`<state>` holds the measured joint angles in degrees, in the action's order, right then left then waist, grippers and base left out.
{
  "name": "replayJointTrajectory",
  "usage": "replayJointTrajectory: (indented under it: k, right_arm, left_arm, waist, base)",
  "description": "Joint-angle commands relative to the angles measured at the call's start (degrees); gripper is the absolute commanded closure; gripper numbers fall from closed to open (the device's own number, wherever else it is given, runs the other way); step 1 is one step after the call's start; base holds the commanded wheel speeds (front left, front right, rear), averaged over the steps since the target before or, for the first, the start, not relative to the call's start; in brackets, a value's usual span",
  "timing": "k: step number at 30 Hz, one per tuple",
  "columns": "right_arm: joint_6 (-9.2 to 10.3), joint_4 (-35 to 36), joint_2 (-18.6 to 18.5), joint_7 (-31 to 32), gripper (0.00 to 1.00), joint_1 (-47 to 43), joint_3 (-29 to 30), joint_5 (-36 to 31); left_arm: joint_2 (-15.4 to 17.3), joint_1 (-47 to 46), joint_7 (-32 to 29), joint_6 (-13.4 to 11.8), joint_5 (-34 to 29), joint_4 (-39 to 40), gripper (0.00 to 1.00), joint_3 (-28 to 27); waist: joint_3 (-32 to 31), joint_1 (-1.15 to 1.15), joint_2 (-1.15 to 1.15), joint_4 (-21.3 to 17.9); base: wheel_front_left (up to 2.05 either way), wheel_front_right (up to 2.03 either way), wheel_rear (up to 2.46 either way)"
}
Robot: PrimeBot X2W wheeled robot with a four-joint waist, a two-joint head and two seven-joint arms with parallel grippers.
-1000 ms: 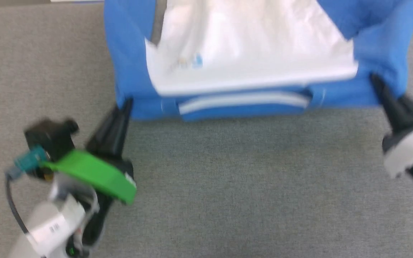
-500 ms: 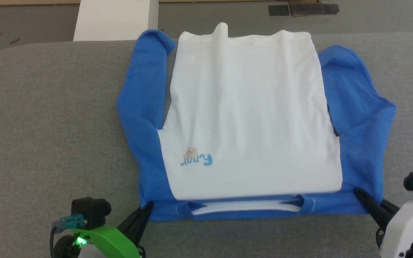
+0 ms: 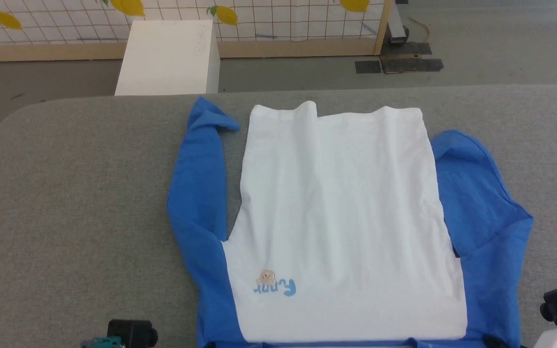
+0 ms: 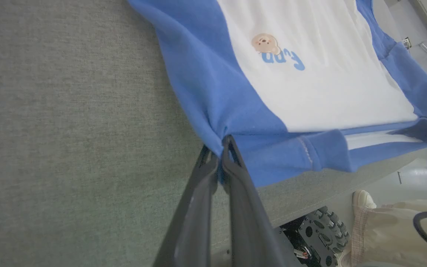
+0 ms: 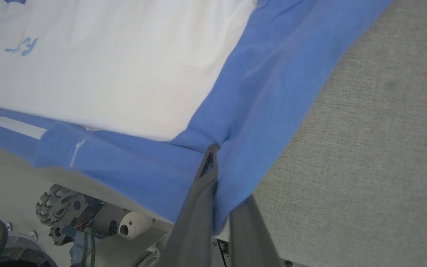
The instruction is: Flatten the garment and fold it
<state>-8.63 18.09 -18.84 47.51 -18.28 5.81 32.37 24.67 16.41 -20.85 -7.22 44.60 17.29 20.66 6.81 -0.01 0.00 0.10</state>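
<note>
The shirt (image 3: pixel 341 217) lies front up on the grey table (image 3: pixel 65 193), spread out ahead of me. Its hem is at the far side and its neck edge runs along the near edge, closest to me. The blue sleeves rest along either side of the white body, and the small blue lettering (image 3: pixel 276 286) sits near my left.

My left claw (image 4: pixel 222 142) is pinched tight on the blue shoulder corner at the shirt's near left, and the cloth bunches into a small pucker right at my fingertips. My right claw (image 5: pixel 210 152) is closed the same way on the blue shoulder corner at the near right. The neck trim stretches between the two. A white box (image 3: pixel 167 58) stands on the floor beyond the table's far edge.
</note>
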Motion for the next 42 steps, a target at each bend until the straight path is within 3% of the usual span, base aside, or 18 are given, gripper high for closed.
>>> replayJointTrajectory:
  k: [1,11,25,27,28,29,30,31,35,42]
  right_arm:
    - [1.14,-0.21,-1.34,0.91,1.00,-1.27,3.06,-0.55]
    - [1.14,-1.46,-0.17,-1.50,1.00,-1.61,2.11,-3.13]
    - [1.14,-16.76,-0.07,-12.90,1.00,6.88,-8.19,-5.93]
    - [1.14,-18.39,0.22,-14.15,0.80,7.74,-9.02,-5.75]
    - [1.14,-19.19,0.30,-14.81,0.65,8.14,-9.35,-5.54]
    - [1.14,-19.73,0.27,-15.24,0.55,8.43,-9.63,-5.43]
    - [1.14,-20.27,0.17,-15.77,0.20,8.81,-10.01,-5.31]
    - [1.14,-20.61,0.08,-16.27,0.00,9.13,-10.31,-5.17]
    - [1.14,-21.67,-0.31,-17.78,0.00,10.43,-11.27,-4.11]
    - [1.14,-18.17,-1.67,-16.42,0.00,10.66,-10.08,-0.04]
  left_arm:
    - [2.45,1.39,-0.08,-1.97,0.05,-0.80,1.00,-2.07]
    - [0.68,-0.96,1.26,-0.73,-0.63,-4.31,1.00,-0.25]
    - [-4.50,-10.45,4.75,3.19,-0.65,-20.06,1.00,1.96]
    - [-4.97,-11.11,4.98,3.57,-0.43,-21.38,1.00,2.10]
    - [-5.26,-11.36,5.15,3.75,-0.18,-22.00,0.97,2.08]
    - [-5.40,-11.54,5.23,3.90,-0.06,-22.40,0.76,2.10]
    - [-5.60,-11.74,5.30,4.10,0.18,-22.80,0.59,2.10]
    - [-5.85,-11.86,5.27,4.28,0.57,-23.06,0.53,2.07]
    - [-6.61,-12.25,4.96,4.90,2.11,-23.30,0.00,1.87]
    - [-6.78,-11.02,3.86,4.63,4.83,-19.30,0.00,0.82]
  waist:
    - [-0.32,0.01,0.00,-0.07]
    - [-0.85,0.01,0.00,0.49]
    - [0.04,0.01,0.00,0.09]
    - [0.18,0.01,0.00,0.03]
    - [0.28,0.01,0.00,-0.02]
    - [0.40,0.01,0.00,-0.07]
    - [0.58,0.01,0.00,-0.12]
    - [0.73,0.01,0.00,-0.17]
    - [1.53,0.01,0.00,-0.39]
    - [2.31,0.01,0.00,-0.46]
  base:
    - [0.00,0.00,0.00]
    - [0.00,0.00,0.00]
    - [0.00,0.00,0.00]
    - [0.00,0.00,0.00]
    - [0.00,0.00,0.00]
    - [0.00,0.00,0.00]
    - [0.00,0.00,0.00]
    - [0.00,0.00,0.00]
    - [0.00,0.00,0.00]
    - [0.00,0.00,0.00]
